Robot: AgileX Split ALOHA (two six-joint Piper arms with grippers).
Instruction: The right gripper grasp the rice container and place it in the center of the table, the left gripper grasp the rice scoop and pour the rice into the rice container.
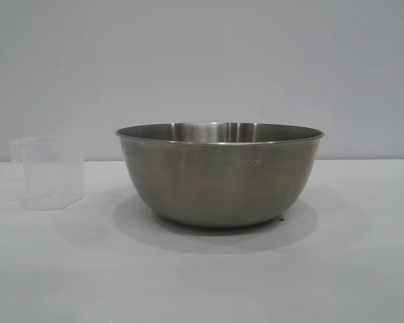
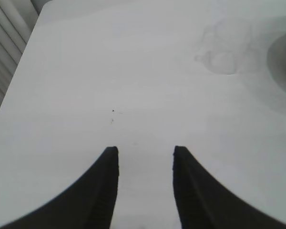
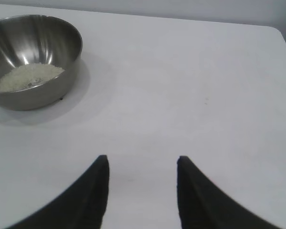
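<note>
The rice container (image 1: 220,173), a round steel bowl with faint lettering, stands upright at the middle of the white table (image 1: 202,282). The right wrist view shows the rice container (image 3: 47,62) holding a pale heap of rice (image 3: 28,76). The rice scoop (image 1: 48,173), a translucent cup with a side handle, stands upright to the bowl's left, apart from it; it looks empty. In the left wrist view the rice scoop (image 2: 225,47) shows faintly, far from my left gripper (image 2: 146,150), which is open over bare table. My right gripper (image 3: 142,160) is open too, well away from the bowl.
Neither arm shows in the exterior view. A plain grey wall (image 1: 202,60) runs behind the table. In the left wrist view a slatted surface (image 2: 5,43) lies past the table's edge. Bare tabletop (image 3: 190,86) spreads around the bowl.
</note>
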